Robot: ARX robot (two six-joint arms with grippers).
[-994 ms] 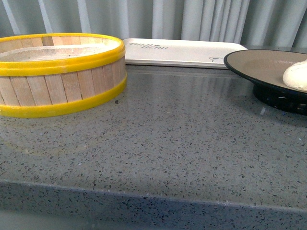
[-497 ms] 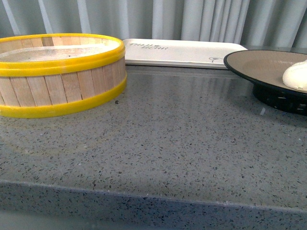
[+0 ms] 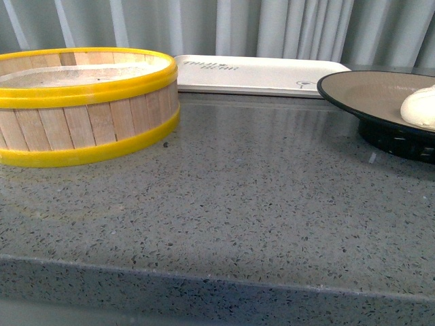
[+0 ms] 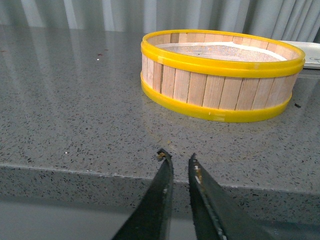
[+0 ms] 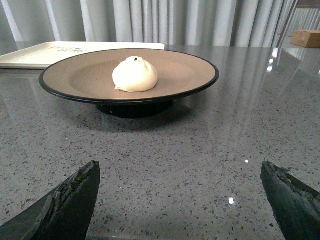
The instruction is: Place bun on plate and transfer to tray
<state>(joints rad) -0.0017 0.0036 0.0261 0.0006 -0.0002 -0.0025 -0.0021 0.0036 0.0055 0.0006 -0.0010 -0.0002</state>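
Our right gripper (image 5: 180,167) is spread wide and holds nothing, facing the round tan plate (image 5: 185,70) with the black rim. Our left gripper (image 4: 178,157) is almost closed and empty, at the front edge of the grey speckled tabletop (image 4: 75,100). The small white steamed bun (image 5: 135,75) sits on the plate. The long off-white tray (image 3: 258,73) lies at the back edge. We think carrying comes next: pinch the rim, lift flat.

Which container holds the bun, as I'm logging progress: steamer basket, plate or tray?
The black-rimmed tan plate: the bun sits on it. The steamer basket and tray show none.
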